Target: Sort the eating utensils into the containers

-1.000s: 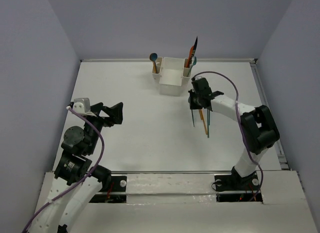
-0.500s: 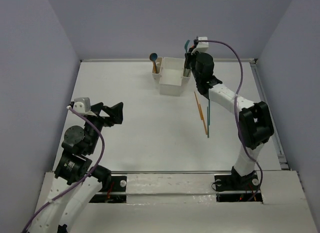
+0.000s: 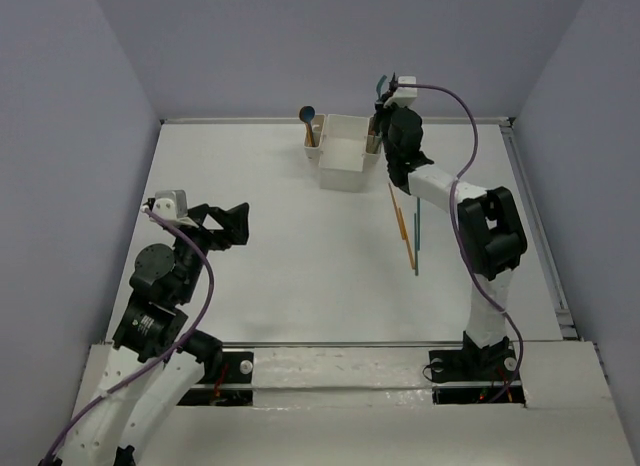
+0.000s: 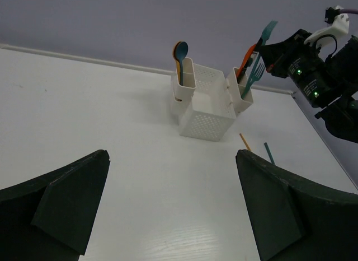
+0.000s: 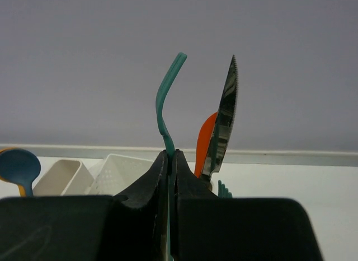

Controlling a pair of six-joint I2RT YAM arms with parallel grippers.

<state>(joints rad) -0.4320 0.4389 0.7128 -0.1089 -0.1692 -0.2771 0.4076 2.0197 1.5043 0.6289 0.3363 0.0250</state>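
Observation:
The white caddy [image 3: 342, 156] stands at the far middle of the table. Its left compartment holds a blue spoon [image 3: 307, 114]. My right gripper [image 3: 385, 101] is above the caddy's right compartment, shut on a teal fork [image 5: 166, 112] held upright. Beside the fork, a dark knife [image 5: 224, 126], an orange utensil [image 5: 204, 143] and a second teal fork [image 4: 254, 75] stand in that compartment. An orange chopstick [image 3: 402, 226] and a teal chopstick [image 3: 417, 241] lie on the table below the caddy. My left gripper [image 3: 225, 226] is open and empty at the left.
The table has raised walls on the left, back and right [image 3: 520, 176]. The right arm's purple cable [image 3: 462, 156] loops above the loose chopsticks. The left wrist view also shows the caddy [image 4: 207, 112] and the chopstick tips [image 4: 245, 142].
My right gripper rose from the table beside the chopsticks to the caddy's right compartment, carrying the teal fork. One teal piece is gone from the table. The left arm shifted slightly.

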